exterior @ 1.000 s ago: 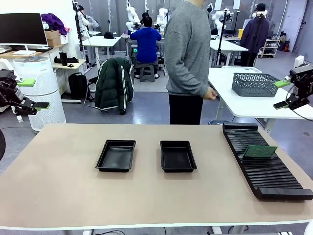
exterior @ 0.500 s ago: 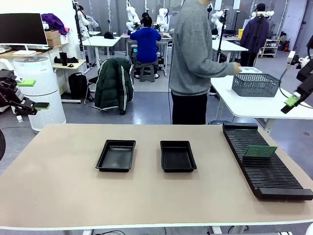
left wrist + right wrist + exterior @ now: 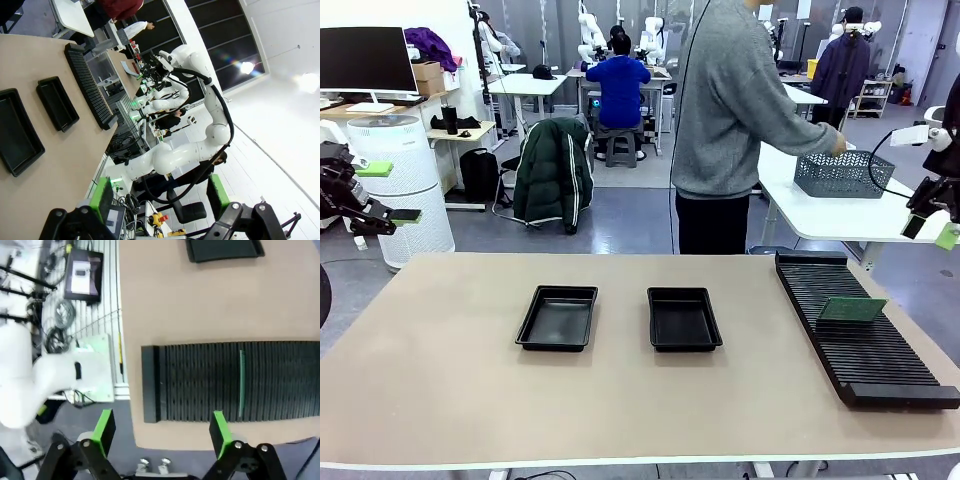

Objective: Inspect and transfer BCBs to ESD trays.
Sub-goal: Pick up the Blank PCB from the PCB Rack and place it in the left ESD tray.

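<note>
Two empty black ESD trays (image 3: 557, 318) (image 3: 684, 319) lie side by side mid-table. One green BCB (image 3: 852, 309) stands upright in a slot of the long black rack (image 3: 865, 345) at the right. My left gripper (image 3: 388, 191) hangs open off the table's left end, far from both trays. At the right edge, above the rack's far end, my right gripper (image 3: 932, 230) is open and holds nothing. The right wrist view looks down between open fingers (image 3: 162, 429) at the rack (image 3: 200, 382), with the BCB (image 3: 242, 382) edge-on. The left wrist's open gripper (image 3: 160, 197) points level across the room.
A person in a grey sweater (image 3: 725, 110) stands behind the table, one hand on a grey basket (image 3: 840, 172) on a white table at the back right. A jacket-draped chair (image 3: 553, 170) and a white cylinder (image 3: 405, 185) stand behind. Bare tabletop (image 3: 620, 400) lies in front.
My right gripper swung down and out toward the right edge. The person turned and reached to the grey basket. The left arm, trays and BCB have not moved.
</note>
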`<state>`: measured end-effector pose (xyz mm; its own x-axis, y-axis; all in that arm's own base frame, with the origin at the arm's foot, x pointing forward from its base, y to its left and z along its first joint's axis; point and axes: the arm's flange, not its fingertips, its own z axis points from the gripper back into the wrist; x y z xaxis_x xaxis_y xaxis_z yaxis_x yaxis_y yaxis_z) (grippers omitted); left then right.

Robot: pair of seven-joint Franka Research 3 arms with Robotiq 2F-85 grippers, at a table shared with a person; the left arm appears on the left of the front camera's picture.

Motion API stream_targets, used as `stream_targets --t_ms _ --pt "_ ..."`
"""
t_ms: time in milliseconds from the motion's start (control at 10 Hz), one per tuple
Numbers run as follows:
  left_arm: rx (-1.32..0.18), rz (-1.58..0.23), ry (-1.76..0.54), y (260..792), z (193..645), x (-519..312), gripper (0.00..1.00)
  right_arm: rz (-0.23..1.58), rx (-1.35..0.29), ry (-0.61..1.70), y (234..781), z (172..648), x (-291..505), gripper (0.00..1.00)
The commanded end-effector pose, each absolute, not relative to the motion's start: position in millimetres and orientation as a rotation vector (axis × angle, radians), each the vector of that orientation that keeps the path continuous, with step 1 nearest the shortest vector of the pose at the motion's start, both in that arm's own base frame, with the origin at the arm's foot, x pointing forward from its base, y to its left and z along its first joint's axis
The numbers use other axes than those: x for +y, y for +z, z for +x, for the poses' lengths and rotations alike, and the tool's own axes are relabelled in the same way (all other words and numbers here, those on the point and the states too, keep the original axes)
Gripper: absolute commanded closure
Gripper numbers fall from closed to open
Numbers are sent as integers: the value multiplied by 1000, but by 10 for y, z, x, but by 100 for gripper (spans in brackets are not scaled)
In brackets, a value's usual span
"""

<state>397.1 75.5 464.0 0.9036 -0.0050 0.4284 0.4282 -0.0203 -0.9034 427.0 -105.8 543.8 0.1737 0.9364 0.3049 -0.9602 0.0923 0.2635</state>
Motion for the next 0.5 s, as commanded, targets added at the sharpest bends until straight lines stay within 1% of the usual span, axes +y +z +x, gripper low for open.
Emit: stream_targets --t_ms 0,200,400 --pt "-355 -1557 -348 4649 3955 745 0 367 -127 1488 5381 4129 -976 0" --pt "-355 -1557 -348 4649 3955 745 0 282 -148 1533 5392 4079 -819 0" --pt "-355 -1557 -348 4649 3955 745 0 160 -190 1502 5324 4042 -691 0"
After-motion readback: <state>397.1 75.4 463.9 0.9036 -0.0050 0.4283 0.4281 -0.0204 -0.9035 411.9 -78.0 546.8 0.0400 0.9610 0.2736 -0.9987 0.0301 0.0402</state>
